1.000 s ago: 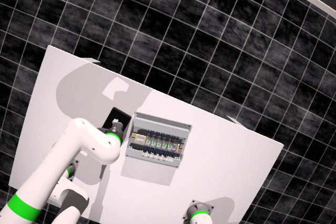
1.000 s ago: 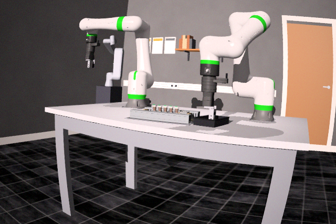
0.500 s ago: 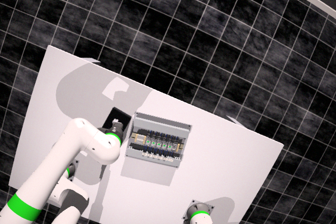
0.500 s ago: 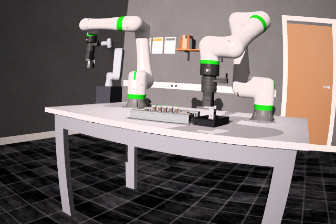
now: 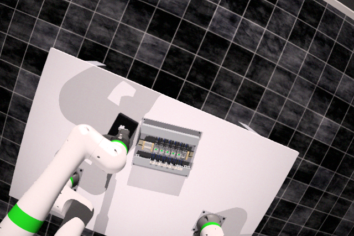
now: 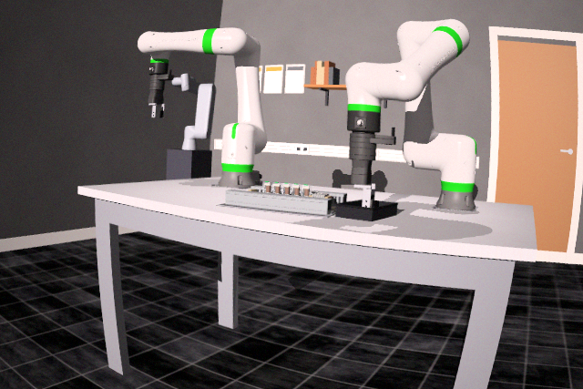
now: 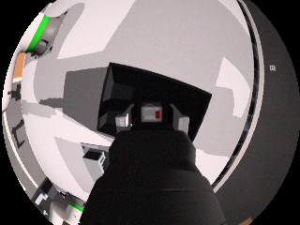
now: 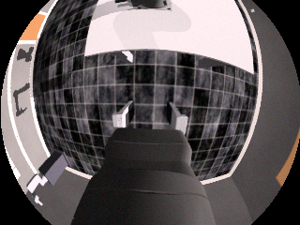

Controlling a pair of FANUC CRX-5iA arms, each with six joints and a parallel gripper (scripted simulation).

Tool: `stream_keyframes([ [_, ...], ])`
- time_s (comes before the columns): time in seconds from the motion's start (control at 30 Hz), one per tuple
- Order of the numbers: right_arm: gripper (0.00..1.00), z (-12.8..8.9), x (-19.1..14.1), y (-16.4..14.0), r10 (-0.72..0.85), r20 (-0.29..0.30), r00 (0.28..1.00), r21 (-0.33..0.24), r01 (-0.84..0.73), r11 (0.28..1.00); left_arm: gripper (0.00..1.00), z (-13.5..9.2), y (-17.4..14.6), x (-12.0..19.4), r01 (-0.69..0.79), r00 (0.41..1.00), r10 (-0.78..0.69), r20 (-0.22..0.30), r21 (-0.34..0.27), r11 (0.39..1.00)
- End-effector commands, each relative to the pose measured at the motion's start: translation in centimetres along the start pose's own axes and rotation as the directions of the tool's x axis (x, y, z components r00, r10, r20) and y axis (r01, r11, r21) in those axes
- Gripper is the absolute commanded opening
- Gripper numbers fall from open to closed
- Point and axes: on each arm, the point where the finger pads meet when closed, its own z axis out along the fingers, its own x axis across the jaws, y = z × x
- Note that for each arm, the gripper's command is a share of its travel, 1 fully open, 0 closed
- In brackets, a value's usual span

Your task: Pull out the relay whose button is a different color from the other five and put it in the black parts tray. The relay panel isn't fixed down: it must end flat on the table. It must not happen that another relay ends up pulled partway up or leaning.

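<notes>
Relay with red button (image 7: 152,113) in black parts tray (image 5: 120,119) (image 6: 367,210) (image 7: 161,81). Left gripper (image 5: 121,127) (image 6: 366,196) (image 7: 152,122) low over tray, fingers open, one either side of relay. Relay panel (image 5: 167,147) (image 6: 278,200) flat on table (image 5: 228,170) (image 6: 188,206), near tray; five green-buttoned relays (image 6: 286,188) in a row, upright. Right gripper (image 6: 157,110) (image 8: 150,123) raised, well apart from panel, fingers open, nothing between.
</notes>
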Motion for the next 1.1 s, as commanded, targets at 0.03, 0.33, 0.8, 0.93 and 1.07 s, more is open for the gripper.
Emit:
stream_keyframes([
  [0.03, 1.0, -0.09, -0.01, 0.02, 0.0, 0.0, 1.0, -0.002, 0.0, 1.0, 0.98, -0.07, 0.04, 0.05, 0.0, 1.0, 0.0, -0.001, -0.001, 1.0],
  [0.33, 1.0, -0.09, -0.01, 0.02, 0.0, 0.0, 1.0, -0.002, 0.0, 1.0, 0.98, -0.08, 0.04, 0.05, 0.0, 1.0, 0.0, -0.001, -0.001, 1.0],
  [0.8, 1.0, -0.09, -0.01, 0.02, 0.0, 0.0, 1.0, -0.002, 0.0, 1.0, 0.98, -0.2, 0.04, 0.05, 0.0, 1.0, 0.0, -0.001, -0.001, 1.0],
  [0.93, 1.0, -0.09, -0.01, 0.02, 0.0, 0.0, 1.0, -0.002, 0.0, 1.0, 0.98, -0.27, 0.04, 0.05, 0.0, 1.0, 0.0, -0.001, -0.001, 1.0],
  [1.07, 1.0, -0.09, -0.01, 0.02, 0.0, 0.0, 1.0, -0.002, 0.0, 1.0, 0.98, -0.36, 0.04, 0.05, 0.0, 1.0, 0.0, -0.001, -0.001, 1.0],
])
